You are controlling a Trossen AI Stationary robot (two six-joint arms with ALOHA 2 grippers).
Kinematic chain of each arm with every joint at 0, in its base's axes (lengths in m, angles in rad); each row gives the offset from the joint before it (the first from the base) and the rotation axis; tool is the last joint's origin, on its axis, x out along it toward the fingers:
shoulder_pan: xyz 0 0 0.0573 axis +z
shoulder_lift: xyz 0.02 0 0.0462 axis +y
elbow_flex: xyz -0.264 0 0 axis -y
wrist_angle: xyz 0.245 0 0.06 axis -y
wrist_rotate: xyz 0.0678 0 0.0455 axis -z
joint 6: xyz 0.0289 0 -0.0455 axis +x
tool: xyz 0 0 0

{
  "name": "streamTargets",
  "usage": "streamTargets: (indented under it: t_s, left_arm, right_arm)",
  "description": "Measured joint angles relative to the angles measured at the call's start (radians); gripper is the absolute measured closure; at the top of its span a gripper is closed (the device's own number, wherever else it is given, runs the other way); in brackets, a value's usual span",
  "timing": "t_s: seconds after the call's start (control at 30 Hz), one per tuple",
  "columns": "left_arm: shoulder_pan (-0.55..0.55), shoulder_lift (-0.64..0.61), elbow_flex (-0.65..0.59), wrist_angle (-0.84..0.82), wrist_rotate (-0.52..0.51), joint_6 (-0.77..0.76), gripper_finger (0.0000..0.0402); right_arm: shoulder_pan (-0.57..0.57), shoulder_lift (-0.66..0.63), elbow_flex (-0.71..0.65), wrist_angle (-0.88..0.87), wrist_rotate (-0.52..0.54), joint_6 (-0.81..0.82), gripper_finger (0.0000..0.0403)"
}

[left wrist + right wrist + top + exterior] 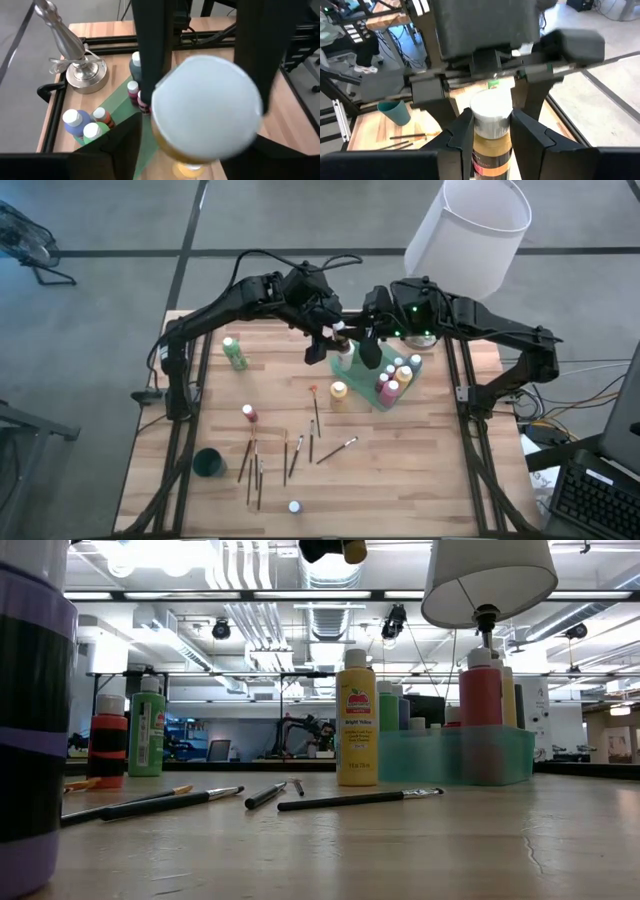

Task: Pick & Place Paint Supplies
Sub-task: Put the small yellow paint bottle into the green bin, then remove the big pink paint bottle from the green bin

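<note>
Gold-brown paint bottle (491,132) hangs above the green tray (352,365), right gripper (491,131) pinching it just under its white cap. Left gripper (200,90) fingers stand wide around that cap.

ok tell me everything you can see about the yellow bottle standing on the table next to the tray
The yellow paint bottle is a small, slim bottle that looks like plastic, with a white cap and a printed label carrying a red mark. It is capped and stands upright on the wooden table, close beside the translucent green tray on the left arm's side. Whether it touches the tray cannot be told. Nothing else touches it.
</note>
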Motion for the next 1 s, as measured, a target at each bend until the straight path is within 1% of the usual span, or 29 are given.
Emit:
streamTargets:
  t_s: [0.13,0.33,0.5,0.67,0.8,0.87,1.0]
  left_arm:
    - [0.000,-0.014,0.000,0.003,0.000,0.014,0.0149]
    - [0.003,-0.015,0.000,-0.008,-0.010,0.049,0.0147]
    - [0.018,-0.023,0.042,-0.040,-0.091,0.064,0.0147]
    - [0.042,-0.039,0.048,-0.048,-0.099,0.056,0.0147]
    - [0.066,-0.048,0.046,-0.049,-0.098,0.034,0.0147]
    - [0.077,-0.050,0.045,-0.049,-0.098,0.025,0.0147]
    - [0.088,-0.051,0.043,-0.064,-0.098,0.026,0.0147]
  right_arm:
    - [0.000,-0.008,0.000,-0.005,0.000,0.003,0.0303]
    - [0.000,-0.012,0.000,-0.016,0.009,0.000,0.0305]
    - [0.000,-0.043,0.000,-0.079,0.096,0.002,0.0321]
    - [0.000,-0.082,-0.015,-0.136,0.174,0.008,0.0356]
    - [0.000,-0.143,-0.117,-0.109,0.235,0.023,0.0392]
    - [0.000,-0.185,-0.197,-0.056,0.267,0.030,0.0394]
    - [-0.002,-0.278,-0.360,0.046,0.269,0.105,0.0396]
